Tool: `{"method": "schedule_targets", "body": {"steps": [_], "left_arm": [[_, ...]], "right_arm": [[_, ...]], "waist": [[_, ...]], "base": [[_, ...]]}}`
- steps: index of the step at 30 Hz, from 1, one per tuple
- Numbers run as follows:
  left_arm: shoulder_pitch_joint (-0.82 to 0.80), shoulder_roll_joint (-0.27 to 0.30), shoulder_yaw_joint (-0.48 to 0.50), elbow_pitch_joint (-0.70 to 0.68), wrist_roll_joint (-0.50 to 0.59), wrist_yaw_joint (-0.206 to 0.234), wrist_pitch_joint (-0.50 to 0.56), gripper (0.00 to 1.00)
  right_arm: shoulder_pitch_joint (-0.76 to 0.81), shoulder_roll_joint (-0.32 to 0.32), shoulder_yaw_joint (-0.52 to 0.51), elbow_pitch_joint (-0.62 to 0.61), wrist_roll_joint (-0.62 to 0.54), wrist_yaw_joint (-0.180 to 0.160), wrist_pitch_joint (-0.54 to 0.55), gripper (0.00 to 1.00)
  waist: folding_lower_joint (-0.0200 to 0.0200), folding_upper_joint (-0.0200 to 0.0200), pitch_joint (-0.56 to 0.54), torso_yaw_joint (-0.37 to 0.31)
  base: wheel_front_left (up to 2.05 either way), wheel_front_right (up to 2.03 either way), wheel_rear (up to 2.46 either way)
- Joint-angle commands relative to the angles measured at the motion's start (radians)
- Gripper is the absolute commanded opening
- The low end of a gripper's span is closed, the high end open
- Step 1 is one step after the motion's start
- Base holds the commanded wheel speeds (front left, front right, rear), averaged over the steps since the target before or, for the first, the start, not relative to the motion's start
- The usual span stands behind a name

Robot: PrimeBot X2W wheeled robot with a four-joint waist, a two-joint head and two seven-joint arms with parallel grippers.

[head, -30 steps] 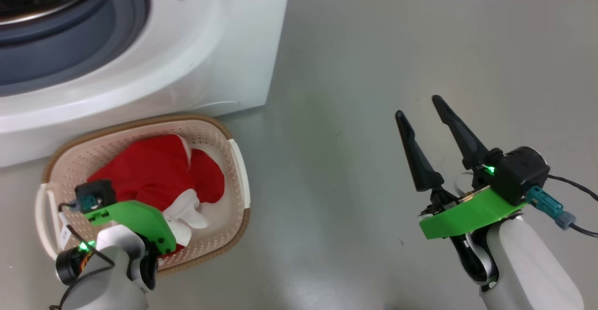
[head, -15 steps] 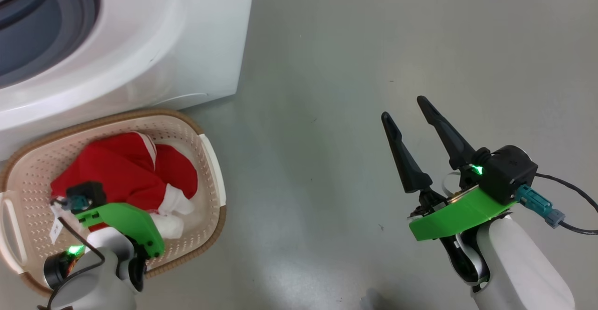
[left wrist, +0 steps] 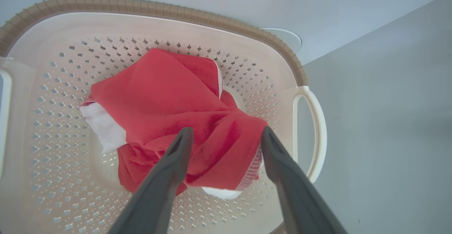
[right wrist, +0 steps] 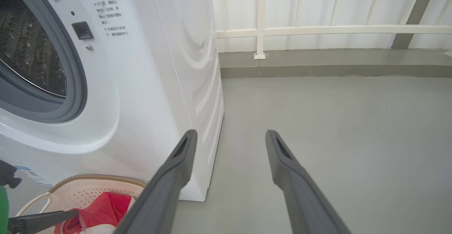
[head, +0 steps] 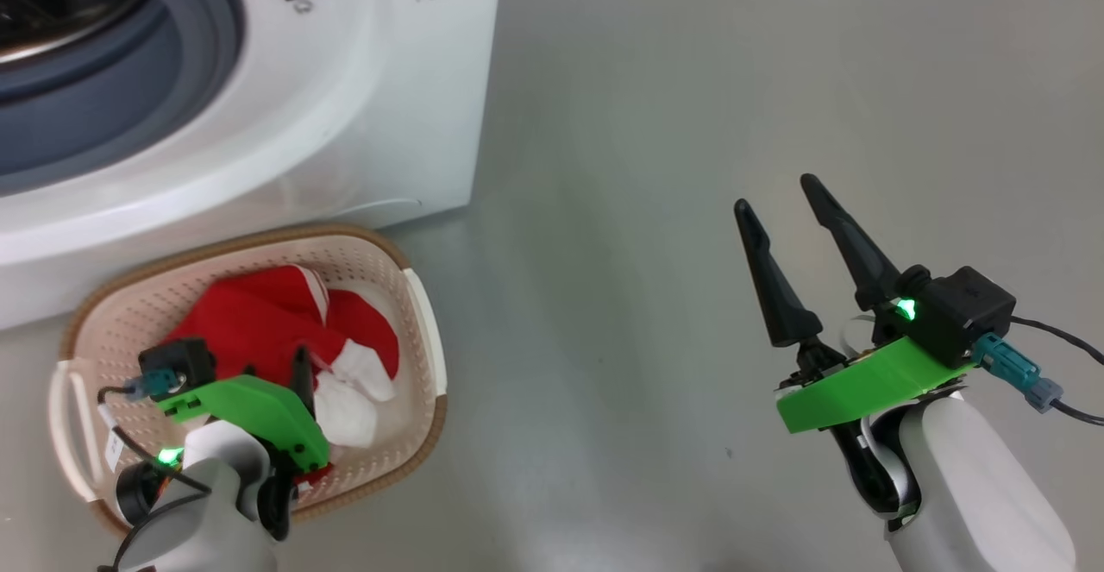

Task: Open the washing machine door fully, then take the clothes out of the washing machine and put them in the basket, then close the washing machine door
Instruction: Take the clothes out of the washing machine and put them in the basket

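Observation:
The basket stands on the floor in front of the washing machine, whose round drum opening is uncovered. The washing machine door is out of view. The red clothes with white trim lie bunched inside the basket. My left gripper points down into the basket. In the left wrist view the left gripper is open, its fingers spread just above the clothes and astride a fold. My right gripper hangs open and empty above bare floor to the right.
Grey floor stretches to the right of the machine and the basket. A white railing on a low kerb closes off the far side. A cable trails from my right wrist.
My left gripper has opened over the basket, and the red clothes now lie loose in it. The head camera has shifted left and back. My right gripper stays open.

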Motion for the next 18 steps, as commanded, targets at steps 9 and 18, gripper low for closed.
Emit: {"method": "schedule_targets", "body": {"steps": [9,18], "left_arm": [[0.069,0.005,0.001,-0.096,0.001,-0.051,-0.120,1.00],[0.166,0.028,0.024,-0.385,0.065,-0.015,-0.130,1.00]], "right_arm": [[0.036,-0.013,-0.034,0.011,-0.030,0.003,-0.006,1.00],[0.065,-0.012,-0.085,0.049,-0.065,0.003,-0.006,1.00]], "waist": [[0.0000,-0.0001,-0.128,0.072],[0.0000,-0.0001,-0.229,0.105]], "base": [[0.00,0.00,0.00],[0.00,0.00,0.00]]}}
